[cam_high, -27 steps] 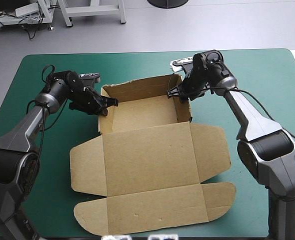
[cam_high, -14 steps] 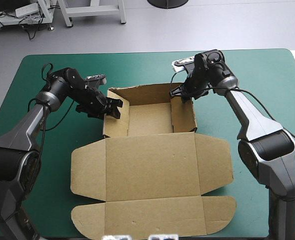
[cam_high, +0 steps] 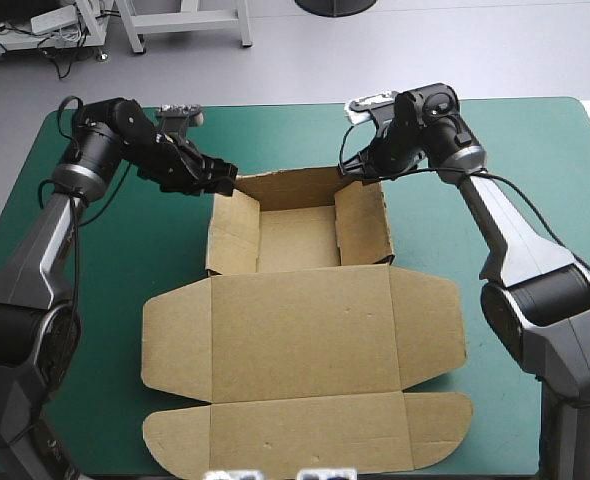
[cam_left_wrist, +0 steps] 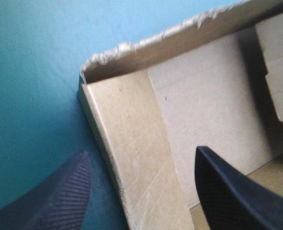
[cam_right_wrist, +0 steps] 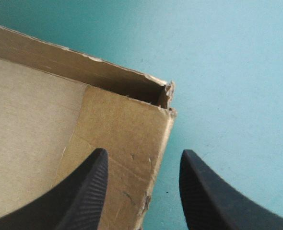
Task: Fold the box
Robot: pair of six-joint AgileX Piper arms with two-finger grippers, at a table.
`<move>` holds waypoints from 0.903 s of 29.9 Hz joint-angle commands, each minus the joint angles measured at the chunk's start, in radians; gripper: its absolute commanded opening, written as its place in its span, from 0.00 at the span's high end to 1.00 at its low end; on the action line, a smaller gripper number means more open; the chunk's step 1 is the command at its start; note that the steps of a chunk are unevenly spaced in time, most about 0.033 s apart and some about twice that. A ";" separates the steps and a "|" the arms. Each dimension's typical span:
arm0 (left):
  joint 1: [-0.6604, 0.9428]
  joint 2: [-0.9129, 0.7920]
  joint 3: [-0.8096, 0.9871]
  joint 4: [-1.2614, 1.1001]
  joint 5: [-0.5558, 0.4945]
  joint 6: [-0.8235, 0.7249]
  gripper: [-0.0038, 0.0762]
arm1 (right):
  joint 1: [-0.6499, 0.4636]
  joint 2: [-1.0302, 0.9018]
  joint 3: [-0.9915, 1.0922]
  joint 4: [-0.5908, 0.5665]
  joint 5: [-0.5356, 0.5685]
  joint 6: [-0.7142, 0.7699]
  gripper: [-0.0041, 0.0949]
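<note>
The brown box (cam_high: 297, 238) stands as an open tray at the middle of the table, side walls raised, its lid (cam_high: 300, 340) and flaps lying flat toward the near edge. My left gripper (cam_high: 222, 182) hovers open over the tray's far left corner. In the left wrist view its fingers (cam_left_wrist: 60, 196) straddle the left wall (cam_left_wrist: 127, 129) without touching it. My right gripper (cam_high: 359, 168) hangs open over the far right corner. In the right wrist view the corner of the right wall (cam_right_wrist: 127, 124) lies just ahead of its spread fingertips (cam_right_wrist: 144, 152).
The teal-green cover (cam_high: 535, 160) shows bare on both sides of the tray and along the far edge. The lid's rounded flaps (cam_high: 440, 415) reach almost to the table's near edge.
My left gripper opened, let go of the tray's left wall and rose over the far left corner. The right gripper lifted slightly toward the far edge. The tray shifted and squared up.
</note>
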 commanded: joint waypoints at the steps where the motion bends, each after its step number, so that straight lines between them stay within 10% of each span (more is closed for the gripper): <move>1: -0.001 -0.106 -0.111 -0.011 0.057 0.002 0.39 | -0.006 -0.110 -0.041 -0.006 0.017 -0.008 0.51; 10: -0.001 -0.406 -0.071 -0.009 0.057 0.074 0.47 | -0.006 -0.158 -0.037 -0.003 0.017 -0.008 0.51; 27: -0.001 -1.142 0.627 0.118 -0.001 0.123 0.50 | -0.006 -0.064 0.091 0.018 0.017 -0.004 0.51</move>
